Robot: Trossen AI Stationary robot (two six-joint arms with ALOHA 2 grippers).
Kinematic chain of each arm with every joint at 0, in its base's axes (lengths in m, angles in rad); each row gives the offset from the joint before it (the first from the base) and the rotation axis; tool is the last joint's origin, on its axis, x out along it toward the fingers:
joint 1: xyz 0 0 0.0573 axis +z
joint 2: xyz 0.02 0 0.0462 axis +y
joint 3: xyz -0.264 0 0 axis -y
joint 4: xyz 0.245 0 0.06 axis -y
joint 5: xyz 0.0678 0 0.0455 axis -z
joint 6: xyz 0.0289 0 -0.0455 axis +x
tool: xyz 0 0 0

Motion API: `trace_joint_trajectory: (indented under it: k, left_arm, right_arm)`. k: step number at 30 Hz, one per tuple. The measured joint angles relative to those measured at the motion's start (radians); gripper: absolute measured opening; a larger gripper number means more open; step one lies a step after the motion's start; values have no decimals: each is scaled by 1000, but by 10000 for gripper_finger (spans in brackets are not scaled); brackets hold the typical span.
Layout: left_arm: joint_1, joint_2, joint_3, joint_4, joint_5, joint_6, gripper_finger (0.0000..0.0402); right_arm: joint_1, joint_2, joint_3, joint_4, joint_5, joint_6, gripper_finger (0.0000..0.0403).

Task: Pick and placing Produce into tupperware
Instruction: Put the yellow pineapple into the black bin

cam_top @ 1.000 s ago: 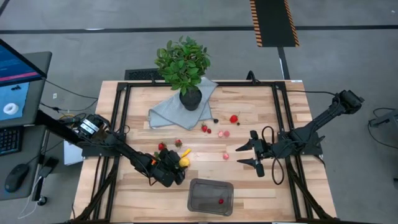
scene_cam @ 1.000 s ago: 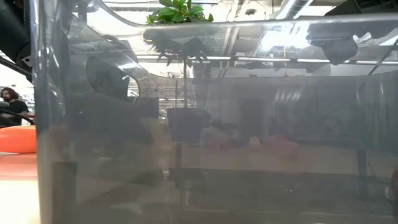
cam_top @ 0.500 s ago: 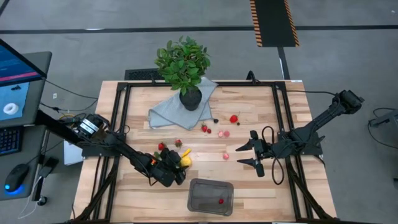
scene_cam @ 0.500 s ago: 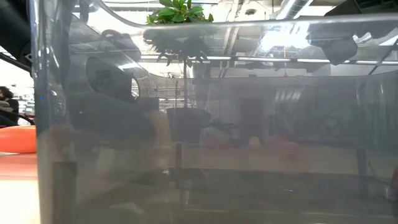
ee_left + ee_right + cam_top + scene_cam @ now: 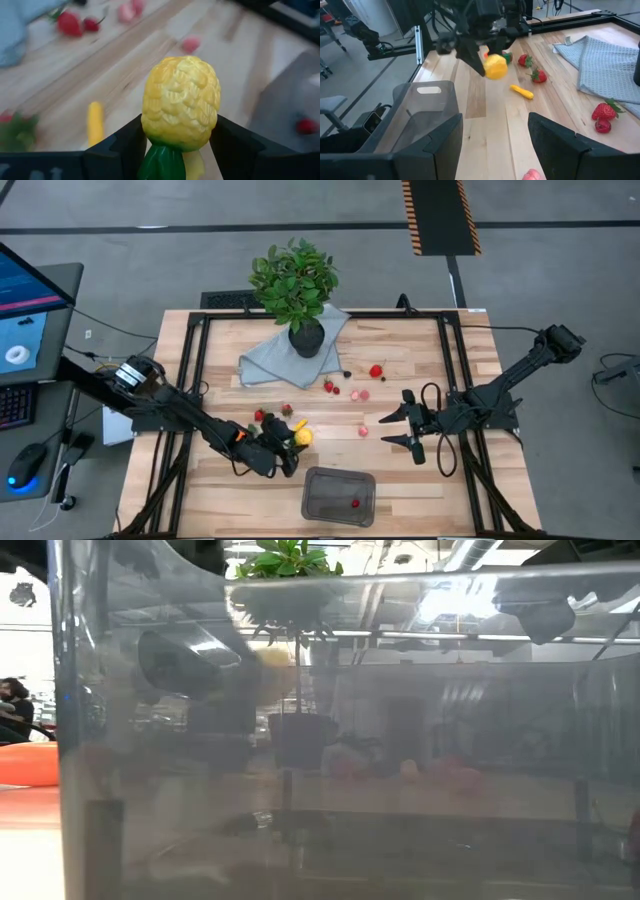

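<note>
Bumpy yellow toy fruit (image 5: 180, 102) with green base clamped in left gripper (image 5: 287, 446), lifted near the clear rounded tub (image 5: 339, 496), tub's cloudy wall blurring the low view, one red piece (image 5: 355, 503) inside, right gripper (image 5: 411, 430) spread, empty, strawberries (image 5: 602, 114) by wrinkled cloth (image 5: 275, 359)

Planked wood table (image 5: 400, 470), clear plastic tupperware (image 5: 339, 496), cloth (image 5: 272, 360)

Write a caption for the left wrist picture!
Left gripper holds a yellow corn above the table, tub nearby.
</note>
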Motion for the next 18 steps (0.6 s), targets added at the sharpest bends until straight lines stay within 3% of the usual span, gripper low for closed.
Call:
trace_joint_trajectory:
  k: [8,12,18]
  left_arm:
    - [0,-55,0,206,119,154,188]
    - [0,-55,0,296,217,169,188]
    - [-16,-54,0,375,280,191,188]
  right_arm:
    - [0,0,0,0,0,0,249]
    - [0,0,0,0,0,0,249]
    - [0,0,0,0,0,1,249]
